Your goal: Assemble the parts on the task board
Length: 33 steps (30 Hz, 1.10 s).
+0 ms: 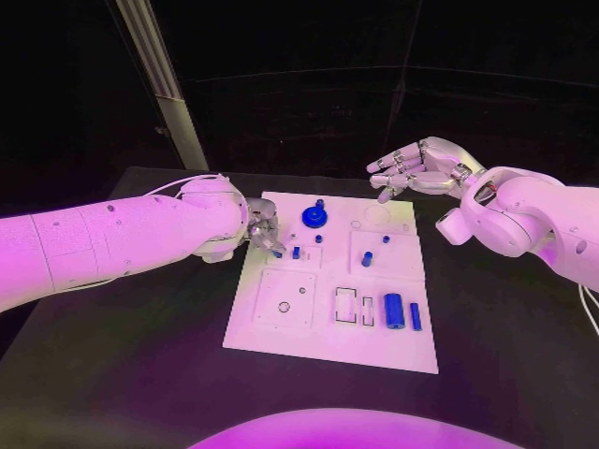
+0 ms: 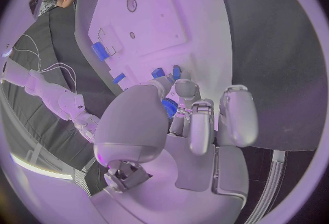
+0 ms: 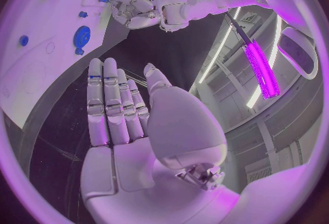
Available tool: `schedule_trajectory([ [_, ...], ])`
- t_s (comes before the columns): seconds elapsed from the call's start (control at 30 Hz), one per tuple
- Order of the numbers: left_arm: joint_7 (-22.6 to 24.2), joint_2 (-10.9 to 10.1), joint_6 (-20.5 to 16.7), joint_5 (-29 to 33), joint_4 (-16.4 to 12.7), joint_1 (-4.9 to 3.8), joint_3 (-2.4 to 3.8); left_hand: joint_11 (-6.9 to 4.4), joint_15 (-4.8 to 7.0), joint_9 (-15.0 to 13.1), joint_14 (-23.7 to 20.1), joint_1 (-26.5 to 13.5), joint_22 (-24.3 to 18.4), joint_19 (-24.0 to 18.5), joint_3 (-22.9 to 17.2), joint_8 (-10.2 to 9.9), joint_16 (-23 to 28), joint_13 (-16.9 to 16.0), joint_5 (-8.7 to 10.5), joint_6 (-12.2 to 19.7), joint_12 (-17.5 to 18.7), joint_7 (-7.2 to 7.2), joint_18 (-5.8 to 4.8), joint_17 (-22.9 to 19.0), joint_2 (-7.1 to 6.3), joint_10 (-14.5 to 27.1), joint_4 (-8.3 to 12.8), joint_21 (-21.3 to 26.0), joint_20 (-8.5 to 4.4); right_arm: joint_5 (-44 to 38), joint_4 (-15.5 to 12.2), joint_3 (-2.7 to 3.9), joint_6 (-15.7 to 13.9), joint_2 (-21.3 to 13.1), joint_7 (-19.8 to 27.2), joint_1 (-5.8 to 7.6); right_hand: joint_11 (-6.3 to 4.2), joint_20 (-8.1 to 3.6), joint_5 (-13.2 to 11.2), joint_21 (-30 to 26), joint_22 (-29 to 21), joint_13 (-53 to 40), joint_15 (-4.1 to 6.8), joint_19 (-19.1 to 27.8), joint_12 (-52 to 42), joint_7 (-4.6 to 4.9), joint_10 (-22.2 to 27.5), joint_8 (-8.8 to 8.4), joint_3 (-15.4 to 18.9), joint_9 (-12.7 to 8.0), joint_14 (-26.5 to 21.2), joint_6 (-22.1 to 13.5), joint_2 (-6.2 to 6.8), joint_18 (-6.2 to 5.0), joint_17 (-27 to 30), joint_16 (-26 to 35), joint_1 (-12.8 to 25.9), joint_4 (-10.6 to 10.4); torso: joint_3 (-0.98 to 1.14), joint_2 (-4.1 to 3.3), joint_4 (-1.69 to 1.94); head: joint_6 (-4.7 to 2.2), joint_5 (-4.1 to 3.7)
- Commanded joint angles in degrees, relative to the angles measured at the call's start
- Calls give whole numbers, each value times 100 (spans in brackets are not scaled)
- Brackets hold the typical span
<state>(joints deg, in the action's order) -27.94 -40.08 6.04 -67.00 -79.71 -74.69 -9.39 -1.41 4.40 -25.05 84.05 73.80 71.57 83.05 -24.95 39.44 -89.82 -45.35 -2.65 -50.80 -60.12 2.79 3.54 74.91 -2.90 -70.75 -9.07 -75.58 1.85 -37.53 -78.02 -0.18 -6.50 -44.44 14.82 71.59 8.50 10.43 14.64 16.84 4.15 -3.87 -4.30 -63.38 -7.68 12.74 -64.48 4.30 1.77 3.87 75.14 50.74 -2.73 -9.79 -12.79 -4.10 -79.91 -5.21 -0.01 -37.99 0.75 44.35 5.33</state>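
The white task board (image 1: 329, 348) lies mid-table. On it are a blue gear (image 1: 314, 218), small blue pegs (image 1: 367, 258), a blue cylinder (image 1: 394, 311) and a thin blue bar (image 1: 416, 316). My left hand (image 1: 256, 229) is at the board's left edge, close to a peg (image 1: 296, 252). In the left wrist view it (image 2: 185, 119) pinches a small blue part (image 2: 169, 107) between thumb and fingers, just above the board (image 2: 158, 10). My right hand (image 1: 421, 168) hovers above the board's far right corner; its fingers (image 3: 113, 103) are half curled and hold nothing.
The black table (image 1: 138, 374) runs around the board on all sides. Near the front of the board are a square recess with a hole (image 1: 284, 306) and rectangular slots (image 1: 348, 305). A pale post (image 1: 165, 84) stands behind the table at the far left.
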Motion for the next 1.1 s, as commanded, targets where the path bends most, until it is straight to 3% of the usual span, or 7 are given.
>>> schedule_trajectory([
  [0.03,9,52,227,-3,18,28,-23,-5,29,0,595,-97,2,23,-484,38,-18,14,-19,-53,-21,-21,60,1509,-43,-49,433,-14,-32,27,-11,3,38,-1,58,10,-2,26,17,-14,-7,9,-40,-2,-30,0,50,3,-7,-3,2,-26,2,-68,10,28,39,-32,7,2,-2,4,-6],
  [0.67,-72,191,378,-2,164,27,-88,-52,68,23,595,-659,108,68,-248,97,-18,-54,-24,-250,-84,-83,42,1509,-385,-133,181,-82,-57,27,-35,3,23,-23,53,11,-2,26,17,-14,-7,9,-40,-2,-30,0,50,3,-7,-3,2,-26,2,-68,10,28,39,-32,4,0,2,31,-34],
  [1.1,-112,214,298,-2,174,27,-90,-95,104,18,595,-960,255,132,-142,158,-18,-248,-43,-378,-241,-133,12,1509,-346,-276,23,-192,-87,27,-28,3,26,-12,55,11,-1,29,22,-26,-10,8,-41,-4,-35,1,57,4,-8,-3,-1,-31,1,-69,15,28,46,-38,3,0,3,45,-35],
])
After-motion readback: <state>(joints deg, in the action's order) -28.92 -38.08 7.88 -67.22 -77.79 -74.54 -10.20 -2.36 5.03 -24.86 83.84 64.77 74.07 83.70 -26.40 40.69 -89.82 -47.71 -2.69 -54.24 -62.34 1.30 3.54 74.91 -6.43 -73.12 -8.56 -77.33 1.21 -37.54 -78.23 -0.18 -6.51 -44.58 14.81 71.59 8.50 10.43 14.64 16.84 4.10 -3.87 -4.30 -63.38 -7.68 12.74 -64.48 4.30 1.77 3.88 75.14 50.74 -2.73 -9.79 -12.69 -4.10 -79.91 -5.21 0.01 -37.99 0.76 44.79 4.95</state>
